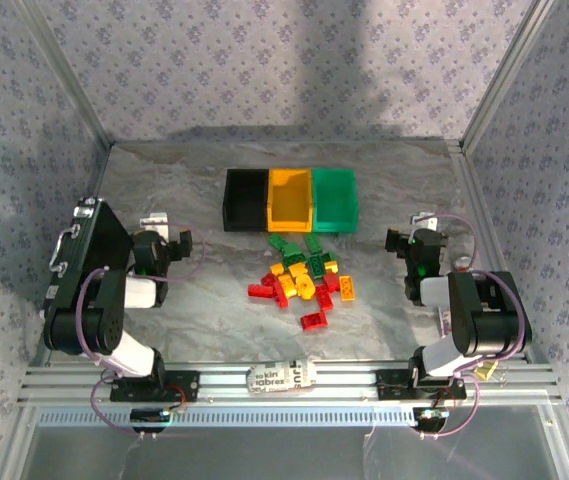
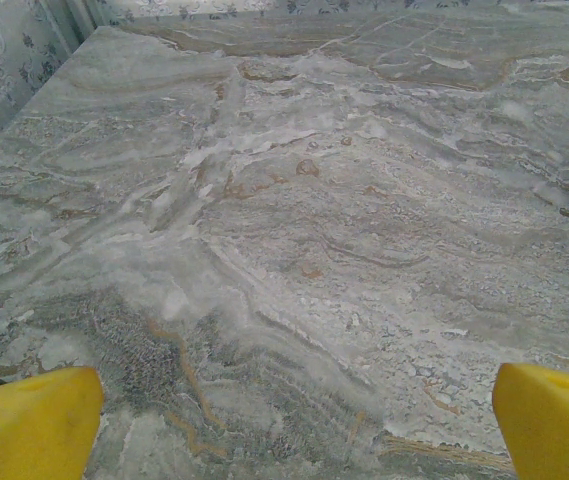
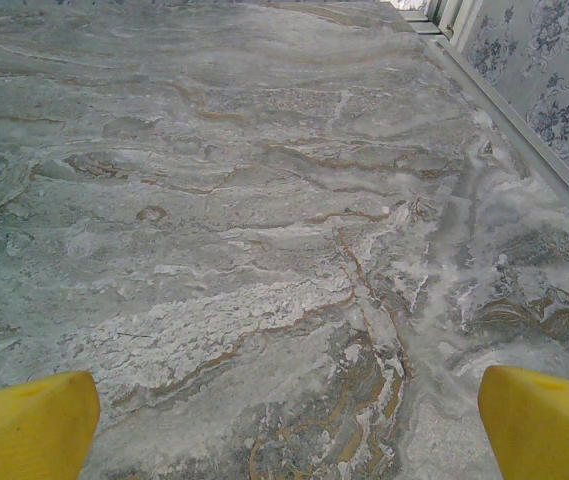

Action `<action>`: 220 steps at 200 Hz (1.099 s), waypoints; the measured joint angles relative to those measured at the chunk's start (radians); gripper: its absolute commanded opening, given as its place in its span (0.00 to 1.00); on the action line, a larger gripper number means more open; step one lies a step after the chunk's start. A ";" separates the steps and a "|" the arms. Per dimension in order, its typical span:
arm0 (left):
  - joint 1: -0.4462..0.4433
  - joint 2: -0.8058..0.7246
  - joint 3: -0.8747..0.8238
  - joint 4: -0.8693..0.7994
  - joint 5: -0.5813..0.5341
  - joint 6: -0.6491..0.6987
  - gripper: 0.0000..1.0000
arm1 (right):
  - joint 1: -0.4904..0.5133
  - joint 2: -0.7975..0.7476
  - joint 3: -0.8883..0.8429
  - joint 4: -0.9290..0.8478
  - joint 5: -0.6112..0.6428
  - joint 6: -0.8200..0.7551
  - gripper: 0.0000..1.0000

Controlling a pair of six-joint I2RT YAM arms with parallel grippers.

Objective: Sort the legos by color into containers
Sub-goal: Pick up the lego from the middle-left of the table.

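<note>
Reference landmark: the containers [image 1: 290, 200], three open bins joined in a row on the marbled worktop [image 1: 184, 190]. The black bin [image 1: 245, 198] is at the left end, the orange-yellow bin [image 1: 290, 198] is in the middle, and the green bin [image 1: 335, 197] is at the right end.

The legos [image 1: 302, 278] lie in one loose pile on the worktop, just in front of the containers on the side toward the arm bases. Green pieces [image 1: 286, 243] lie nearest the containers. Yellow pieces [image 1: 299, 280] are in the middle of the pile. Red pieces [image 1: 313, 320] are at its far edge from the containers.

The left arm [image 1: 104, 300] stands left of the containers and forward of them. Its jaws are fully apart and grip nothing. In the left wrist view the yellow pads [image 2: 29, 420] sit over bare worktop.

The right arm [image 1: 474, 310] stands right of the containers and forward of them. Its jaws are likewise fully apart and grip nothing, and its pads [image 3: 549, 420] are over bare worktop.
</note>
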 measured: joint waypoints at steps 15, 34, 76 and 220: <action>0.024 0.000 0.008 -0.006 -0.006 -0.019 1.00 | 0.000 0.000 0.000 -0.001 0.001 0.000 0.99; 0.037 0.000 0.016 -0.003 -0.046 -0.033 1.00 | 0.000 -0.031 0.010 -0.050 -0.001 -0.004 0.99; -0.042 -0.111 0.126 -0.289 -0.158 -0.053 1.00 | 0.022 -0.342 0.063 -0.282 -0.022 0.006 0.99; -0.722 -0.510 0.312 -1.176 -0.091 -0.505 0.90 | 0.324 -0.511 0.454 -1.334 -0.206 0.401 0.84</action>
